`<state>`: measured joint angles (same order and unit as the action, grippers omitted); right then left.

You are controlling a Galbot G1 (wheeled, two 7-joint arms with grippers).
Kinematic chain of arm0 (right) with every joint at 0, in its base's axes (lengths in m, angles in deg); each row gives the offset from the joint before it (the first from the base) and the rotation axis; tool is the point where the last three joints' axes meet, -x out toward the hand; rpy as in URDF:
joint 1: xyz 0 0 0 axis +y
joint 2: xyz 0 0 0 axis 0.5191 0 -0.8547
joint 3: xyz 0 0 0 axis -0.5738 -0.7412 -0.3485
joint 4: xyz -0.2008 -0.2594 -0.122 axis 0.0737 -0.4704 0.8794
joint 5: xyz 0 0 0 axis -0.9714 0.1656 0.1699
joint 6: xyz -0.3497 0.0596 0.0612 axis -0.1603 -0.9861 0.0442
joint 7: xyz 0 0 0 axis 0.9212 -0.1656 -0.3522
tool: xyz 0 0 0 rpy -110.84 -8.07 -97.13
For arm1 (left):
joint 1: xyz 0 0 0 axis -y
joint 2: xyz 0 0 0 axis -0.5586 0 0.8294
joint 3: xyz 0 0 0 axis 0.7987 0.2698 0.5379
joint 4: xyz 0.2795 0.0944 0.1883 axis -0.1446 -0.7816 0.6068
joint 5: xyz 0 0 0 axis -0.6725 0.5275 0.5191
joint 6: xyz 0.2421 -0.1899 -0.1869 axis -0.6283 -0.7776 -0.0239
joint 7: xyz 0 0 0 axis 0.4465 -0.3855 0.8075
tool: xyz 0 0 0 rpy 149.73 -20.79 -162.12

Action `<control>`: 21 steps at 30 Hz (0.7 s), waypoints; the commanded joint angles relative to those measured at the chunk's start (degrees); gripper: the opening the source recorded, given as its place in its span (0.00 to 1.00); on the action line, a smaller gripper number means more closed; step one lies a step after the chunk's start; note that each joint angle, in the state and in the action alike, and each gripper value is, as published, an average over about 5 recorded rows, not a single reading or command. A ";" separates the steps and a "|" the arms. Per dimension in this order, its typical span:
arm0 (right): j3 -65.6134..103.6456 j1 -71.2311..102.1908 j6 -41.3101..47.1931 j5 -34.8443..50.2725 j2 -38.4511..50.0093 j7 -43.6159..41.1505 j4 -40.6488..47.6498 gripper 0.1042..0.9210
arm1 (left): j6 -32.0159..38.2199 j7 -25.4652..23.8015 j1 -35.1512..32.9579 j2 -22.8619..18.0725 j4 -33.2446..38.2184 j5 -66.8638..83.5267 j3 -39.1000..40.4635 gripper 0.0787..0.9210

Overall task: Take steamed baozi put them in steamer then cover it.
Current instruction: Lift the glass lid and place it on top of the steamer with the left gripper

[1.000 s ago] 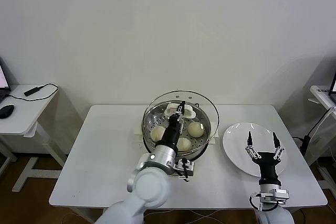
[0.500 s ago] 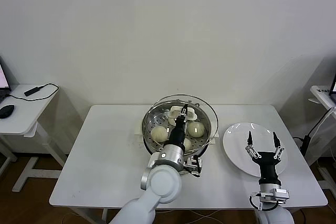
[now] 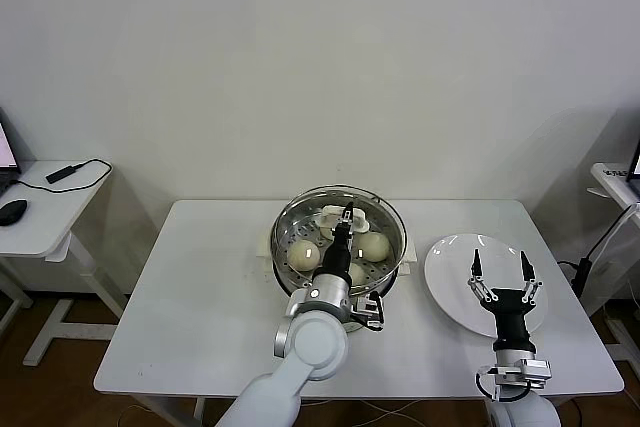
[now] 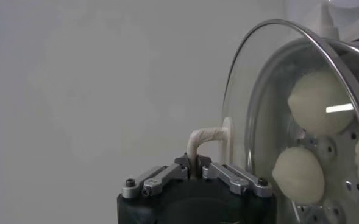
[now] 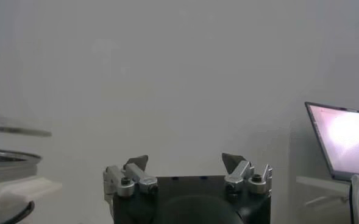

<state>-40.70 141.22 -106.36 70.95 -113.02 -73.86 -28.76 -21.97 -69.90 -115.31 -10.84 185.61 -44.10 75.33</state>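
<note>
The steamer [image 3: 385,269] stands at the table's middle back with several cream-white baozi [image 3: 303,253] on its perforated tray. The clear glass cover [image 3: 385,217] lies over the steamer's top. My left gripper [image 3: 345,215] is shut on the cover's cream-white bar handle [image 4: 205,137]. In the left wrist view the baozi [image 4: 298,175] show through the glass cover [image 4: 270,79], which still looks a little off the steamer's rim [image 4: 350,50]. My right gripper [image 3: 498,275] is open and empty above the white plate [image 3: 455,267], fingertips up.
The flat white plate lies to the right of the steamer. A side table with a mouse [image 3: 12,211] and cable stands at far left. A laptop [image 5: 344,141] is at the far right.
My left gripper has lowered the cover from a tilt until it lies nearly level over the steamer. The right arm has not moved.
</note>
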 commanded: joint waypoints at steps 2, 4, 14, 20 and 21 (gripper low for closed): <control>0.00 -0.03 -0.06 0.04 0.03 -0.02 -0.04 0.88 | 0.45 -0.03 -0.29 -0.59 -1.68 -1.28 -0.91 0.13; -0.06 -0.04 -0.06 0.03 -0.02 -0.04 -0.03 0.88 | 0.54 -0.05 -0.42 -0.52 -1.69 -1.28 -1.06 0.13; -0.10 -0.14 -0.08 0.00 -0.23 -0.07 -0.13 0.88 | 0.84 -0.13 -0.63 -0.46 -1.96 -1.10 -1.32 0.13; -0.10 -0.17 -0.06 -0.02 -0.27 -0.07 -0.30 0.88 | 1.10 -0.10 -0.63 -0.46 -2.46 -1.02 -1.71 0.13; -0.11 -0.18 -0.06 -0.03 -0.27 -0.07 -0.31 0.88 | 1.15 -0.11 -0.67 -0.49 -2.48 -1.03 -1.81 0.13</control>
<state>-40.81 141.08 -106.43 70.93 -113.23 -73.93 -28.98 -20.94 -69.99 -115.95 -11.15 183.49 -45.04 73.84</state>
